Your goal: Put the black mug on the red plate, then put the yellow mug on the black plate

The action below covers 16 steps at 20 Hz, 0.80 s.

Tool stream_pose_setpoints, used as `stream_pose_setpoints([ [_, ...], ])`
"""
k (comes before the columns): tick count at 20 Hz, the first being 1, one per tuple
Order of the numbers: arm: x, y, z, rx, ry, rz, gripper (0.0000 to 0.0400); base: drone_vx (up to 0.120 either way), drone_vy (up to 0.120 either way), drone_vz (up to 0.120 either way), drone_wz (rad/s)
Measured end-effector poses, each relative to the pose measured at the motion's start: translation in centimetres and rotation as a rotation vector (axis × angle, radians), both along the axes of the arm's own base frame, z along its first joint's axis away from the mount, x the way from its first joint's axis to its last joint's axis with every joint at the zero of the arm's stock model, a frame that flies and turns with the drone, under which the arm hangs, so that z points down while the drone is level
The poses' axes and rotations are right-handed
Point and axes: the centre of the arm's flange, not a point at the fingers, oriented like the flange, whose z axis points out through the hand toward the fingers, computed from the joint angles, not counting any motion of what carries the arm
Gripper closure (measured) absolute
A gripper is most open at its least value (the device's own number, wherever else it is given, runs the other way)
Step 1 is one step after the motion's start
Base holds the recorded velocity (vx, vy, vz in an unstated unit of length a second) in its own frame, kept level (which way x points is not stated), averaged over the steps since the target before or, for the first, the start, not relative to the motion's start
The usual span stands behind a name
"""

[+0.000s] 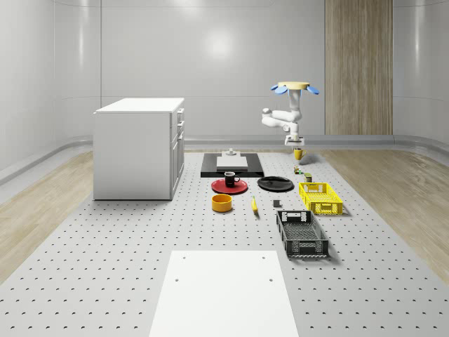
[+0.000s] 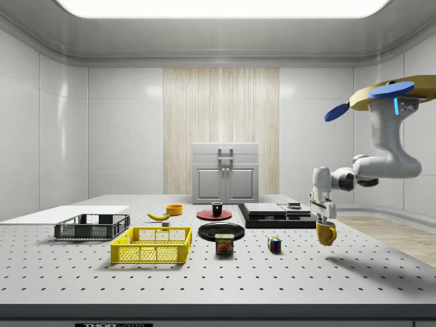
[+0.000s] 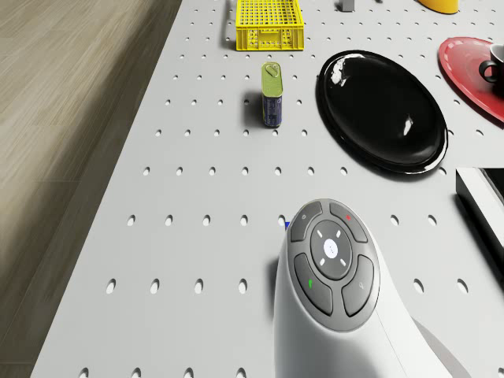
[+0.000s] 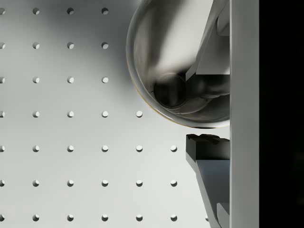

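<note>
The yellow mug (image 2: 326, 233) hangs upright a little above the table, with my gripper (image 2: 323, 219) shut on its rim. In the wrist view one finger (image 4: 209, 47) is inside the yellow mug (image 4: 161, 57) and the other finger (image 4: 206, 147) is outside its wall. The drone (image 1: 295, 87) hovers over the table's far right part in the whole-scene view, its arm reaching down. The black mug (image 1: 231, 178) stands on the red plate (image 1: 229, 188). Beside it the black plate (image 1: 275, 184) carries nothing; it lies in front of the held yellow mug (image 1: 299, 154).
A tin can (image 3: 272, 93) and a colour cube (image 2: 274, 244) stand near the black plate (image 3: 382, 114). A yellow crate (image 1: 320, 197), black crate (image 1: 302, 234), yellow bowl (image 1: 222, 203), banana (image 1: 254, 204), black slab (image 1: 232, 165) and white cabinet (image 1: 139, 147) also occupy the table.
</note>
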Motion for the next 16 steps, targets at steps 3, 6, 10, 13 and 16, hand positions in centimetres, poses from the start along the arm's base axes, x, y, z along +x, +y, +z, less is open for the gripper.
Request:
stream_pose_setpoints([
  [3, 0.00, 0.00, -0.37, 0.000, 0.000, 0.000, 0.0290, 0.120, -0.120, 0.120, 0.000],
  [6, 0.00, 0.00, -0.57, 0.000, 0.000, 0.000, 0.0290, 0.120, -0.120, 0.053, 0.000],
  [10, 0.00, 0.00, -0.69, 0.000, 0.000, 0.000, 0.0290, 0.120, -0.120, 0.000, 0.000],
  [13, 0.00, 0.00, -0.73, 0.000, 0.000, 0.000, 0.0290, 0.120, -0.120, 0.000, 0.000],
  [16, 0.00, 0.00, -0.75, 0.000, 0.000, 0.000, 0.0290, 0.120, -0.120, 0.000, 0.000],
])
